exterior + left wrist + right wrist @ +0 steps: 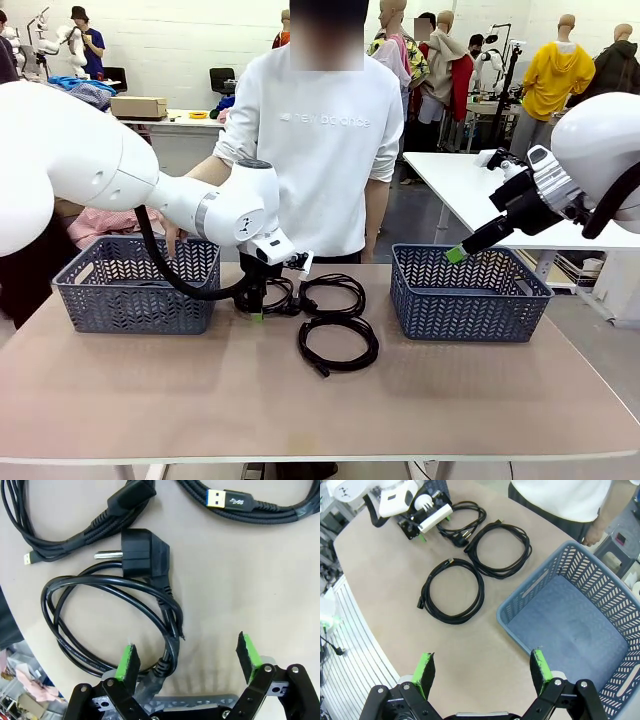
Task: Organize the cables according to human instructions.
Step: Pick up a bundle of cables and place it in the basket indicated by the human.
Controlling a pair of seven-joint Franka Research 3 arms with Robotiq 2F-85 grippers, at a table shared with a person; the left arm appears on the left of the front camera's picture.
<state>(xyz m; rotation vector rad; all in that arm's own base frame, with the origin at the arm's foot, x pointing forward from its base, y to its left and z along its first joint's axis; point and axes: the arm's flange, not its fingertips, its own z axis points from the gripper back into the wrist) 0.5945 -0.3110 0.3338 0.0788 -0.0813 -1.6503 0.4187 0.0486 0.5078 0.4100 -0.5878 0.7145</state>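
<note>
Three coiled black cables lie mid-bench on the tan bench, between a left basket and a right basket, both blue-grey and slotted. The left tool is low over the coil with the wall plug, fingers spread, one green pad just beside its strand. The right tool, also spread, hovers near the right basket. A person in a white sweatshirt stands behind the bench. White tables and other people are in the workshop beyond.
</note>
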